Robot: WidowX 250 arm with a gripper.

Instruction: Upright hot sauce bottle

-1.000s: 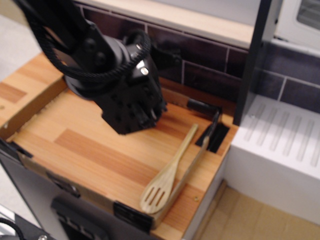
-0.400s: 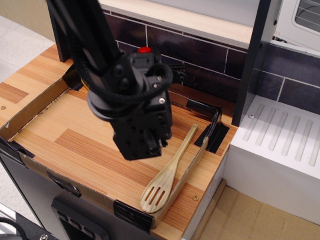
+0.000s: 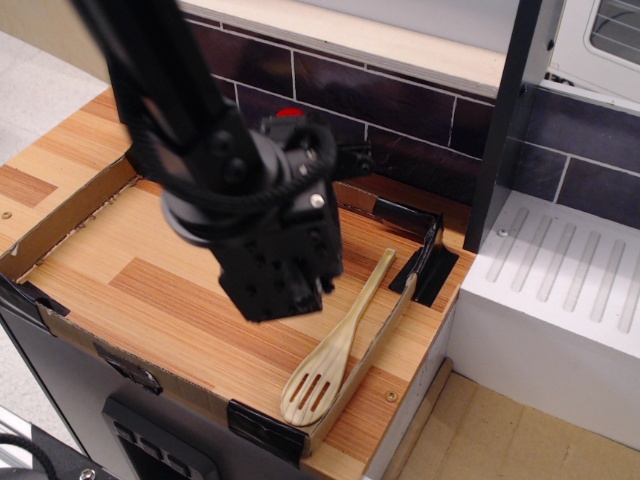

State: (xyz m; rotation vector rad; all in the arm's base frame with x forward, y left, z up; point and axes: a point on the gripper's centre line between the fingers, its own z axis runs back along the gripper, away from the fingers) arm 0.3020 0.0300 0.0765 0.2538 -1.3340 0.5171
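Hot sauce bottle: only red cap visible, upper centre of frame, poking above black arm housing near dark tiled wall. Body hidden behind arm; long axis and pointing direction cannot be told. Gripper at frame centre, over table; fingers hidden from view, apart or together cannot tell. Wooden slotted spatula lies right of gripper, slotted head toward lower frame, handle running up-right.
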